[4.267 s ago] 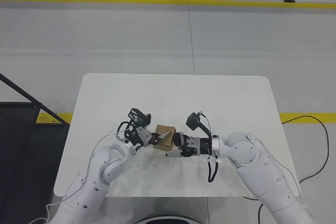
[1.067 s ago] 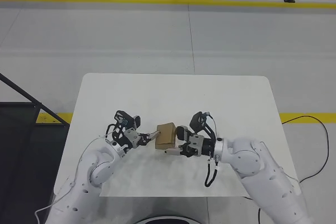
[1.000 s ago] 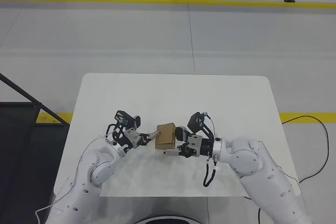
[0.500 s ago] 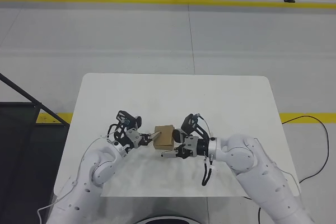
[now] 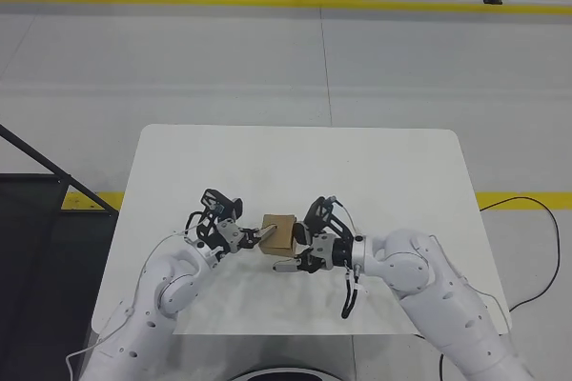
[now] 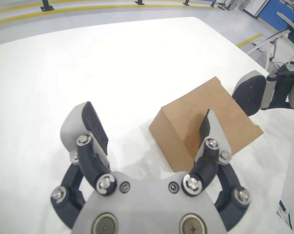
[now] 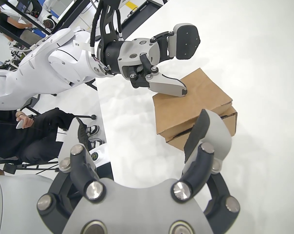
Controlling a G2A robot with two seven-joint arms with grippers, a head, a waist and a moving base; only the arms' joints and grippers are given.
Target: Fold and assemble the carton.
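Note:
A small brown carton [image 5: 278, 233] sits closed on the white table [image 5: 381, 171], near its middle. My left gripper [image 5: 251, 233] is open at the carton's left end. In the left wrist view, one of its fingertips [image 6: 208, 122] rests on top of the carton [image 6: 186, 108] and the other hangs over bare table. My right gripper [image 5: 298, 250] is open at the carton's right end. In the right wrist view, one of its fingers [image 7: 206, 127] is close to the carton [image 7: 193, 98], whose lid seam gapes slightly. The left gripper [image 7: 183, 66] shows there too.
The table's surface around the carton is bare white, with room toward the far edge [image 5: 296, 130] and to the right. A black frame and dark panel [image 5: 19, 238] stand off the table's left side.
The raised flap seen 4.3 s ago now lies flat. Over the last second the right gripper and the carton shifted slightly left, and a left finger stayed over the carton's top.

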